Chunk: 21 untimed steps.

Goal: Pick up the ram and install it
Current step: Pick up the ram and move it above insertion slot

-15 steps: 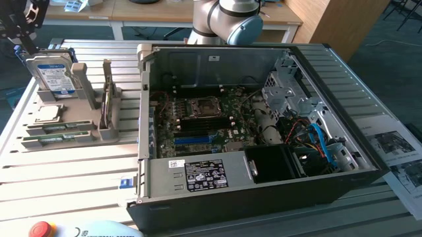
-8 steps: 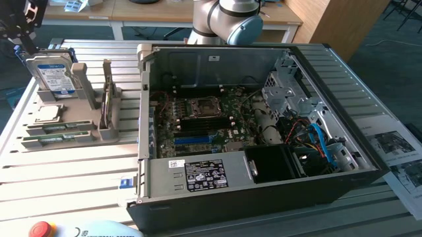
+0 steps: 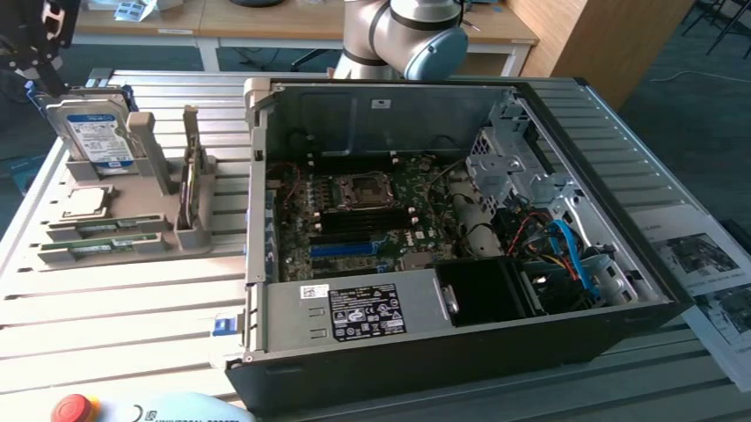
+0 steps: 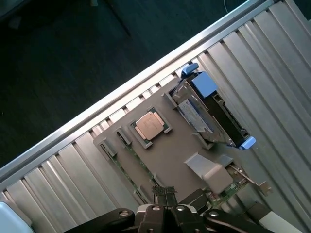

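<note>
Two green ram sticks (image 3: 104,230) lie on edge in the front slots of a grey holder (image 3: 164,236), at the exterior view's left. In the wrist view one ram stick (image 4: 127,175) shows as a thin green edge on that holder, just beside my fingertips. My gripper (image 3: 33,61) hangs above the holder's far end, near the hard drive. Seen from the wrist, the gripper (image 4: 165,192) has its fingers pressed together with nothing between them. The open computer case (image 3: 470,290) holds the motherboard with its blue slot (image 3: 352,249).
The holder also carries a hard drive (image 3: 94,132), a square processor chip (image 3: 84,202) and an upright card (image 3: 192,176). The slatted table's edge (image 4: 146,77) runs close along the holder's left side. Papers (image 3: 704,264) lie at the exterior view's right, and an emergency-stop pendant (image 3: 76,409) sits in front.
</note>
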Available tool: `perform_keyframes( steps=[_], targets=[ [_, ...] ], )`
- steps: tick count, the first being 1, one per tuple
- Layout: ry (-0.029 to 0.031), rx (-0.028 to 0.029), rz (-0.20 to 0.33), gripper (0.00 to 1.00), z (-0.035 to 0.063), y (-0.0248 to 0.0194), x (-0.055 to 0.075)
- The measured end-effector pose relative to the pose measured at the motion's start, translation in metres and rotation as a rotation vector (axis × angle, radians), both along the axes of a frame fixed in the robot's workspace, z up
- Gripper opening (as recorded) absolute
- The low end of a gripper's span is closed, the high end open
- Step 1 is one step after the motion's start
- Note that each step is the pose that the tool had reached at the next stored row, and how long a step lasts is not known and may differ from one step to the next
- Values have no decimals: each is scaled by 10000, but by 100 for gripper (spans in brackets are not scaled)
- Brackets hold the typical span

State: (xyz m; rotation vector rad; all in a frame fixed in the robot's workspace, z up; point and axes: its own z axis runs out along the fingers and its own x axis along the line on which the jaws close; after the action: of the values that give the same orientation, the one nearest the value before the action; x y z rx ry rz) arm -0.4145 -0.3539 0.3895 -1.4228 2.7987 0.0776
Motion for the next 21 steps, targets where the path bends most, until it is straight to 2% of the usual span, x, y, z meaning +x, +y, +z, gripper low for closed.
perform_keyframes(
  steps=[21],
  targets=[
    [0,0,3025,11,0,0,0]
  ],
)
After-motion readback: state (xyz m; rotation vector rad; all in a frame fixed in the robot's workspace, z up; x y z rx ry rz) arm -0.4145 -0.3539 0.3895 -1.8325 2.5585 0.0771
